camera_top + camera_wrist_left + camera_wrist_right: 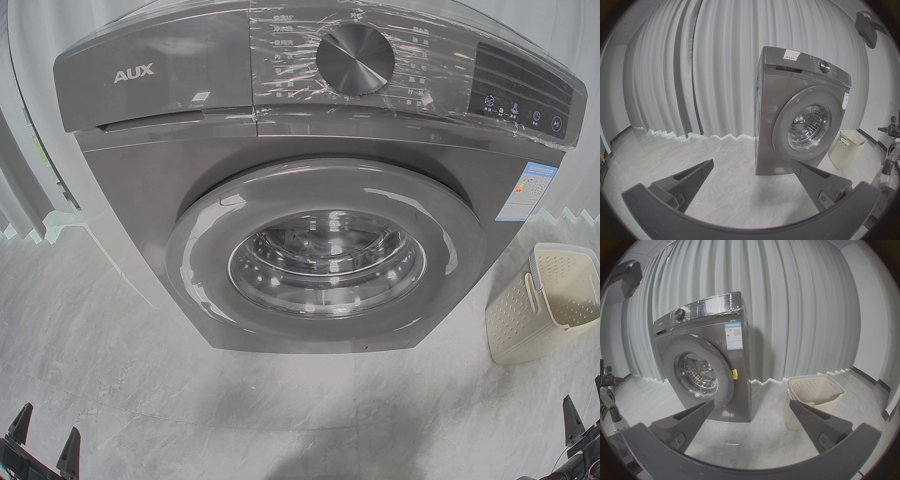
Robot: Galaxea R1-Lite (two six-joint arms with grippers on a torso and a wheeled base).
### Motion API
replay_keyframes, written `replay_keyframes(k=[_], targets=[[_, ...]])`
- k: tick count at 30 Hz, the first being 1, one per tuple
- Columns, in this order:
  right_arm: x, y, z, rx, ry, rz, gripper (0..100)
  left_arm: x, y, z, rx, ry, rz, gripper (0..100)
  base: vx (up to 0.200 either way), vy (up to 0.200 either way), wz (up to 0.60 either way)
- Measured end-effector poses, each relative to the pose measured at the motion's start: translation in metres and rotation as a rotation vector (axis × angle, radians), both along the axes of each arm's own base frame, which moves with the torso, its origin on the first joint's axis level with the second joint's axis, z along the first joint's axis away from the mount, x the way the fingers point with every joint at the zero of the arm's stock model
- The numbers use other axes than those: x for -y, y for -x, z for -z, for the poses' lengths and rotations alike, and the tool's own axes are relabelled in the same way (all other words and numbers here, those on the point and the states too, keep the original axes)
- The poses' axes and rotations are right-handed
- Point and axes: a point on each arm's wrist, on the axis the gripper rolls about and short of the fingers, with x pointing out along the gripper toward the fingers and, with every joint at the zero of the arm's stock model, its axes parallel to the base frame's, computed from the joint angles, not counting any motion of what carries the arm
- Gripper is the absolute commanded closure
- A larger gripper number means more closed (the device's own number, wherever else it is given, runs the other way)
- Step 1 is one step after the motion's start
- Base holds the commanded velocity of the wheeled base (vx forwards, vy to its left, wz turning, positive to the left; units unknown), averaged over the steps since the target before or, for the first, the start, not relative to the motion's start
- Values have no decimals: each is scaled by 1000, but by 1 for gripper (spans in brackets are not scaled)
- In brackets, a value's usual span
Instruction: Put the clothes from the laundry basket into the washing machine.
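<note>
A grey front-loading washing machine (pixel 312 187) stands before me with its round glass door (pixel 326 262) shut; its steel drum shows through the glass. It also appears in the left wrist view (pixel 800 112) and the right wrist view (pixel 703 362). A cream perforated laundry basket (pixel 550 306) sits on the floor to the machine's right, (pixel 847 148) (pixel 815 396); I see no clothes inside it. My left gripper (pixel 44 437) (pixel 750 165) hangs low at the left, open and holding nothing. My right gripper (pixel 584 406) (pixel 750 405) hangs low at the right, open, short of the basket.
Pale marble-look floor tiles (pixel 187 387) spread in front of the machine. White pleated curtains (pixel 693 62) hang behind and beside it. Clear plastic film covers the machine's control panel (pixel 356 59).
</note>
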Motion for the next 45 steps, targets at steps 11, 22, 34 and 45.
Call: replay_keyframes(k=[11,22,34,45], targets=[[0,1,7,-56,4,10,0,0,0,0,0,11,-1,0,0,0,0],[-1,1,8,-62,40,-27,0,0,0,0,0,13,-2,0,0,0,0],[-1,1,8,-62,38,-26,0,0,0,0,0,-1,-5,0,0,0,0],[-1,1,8,-62,43,-27,0,0,0,0,0,-8,-6,0,0,0,0]])
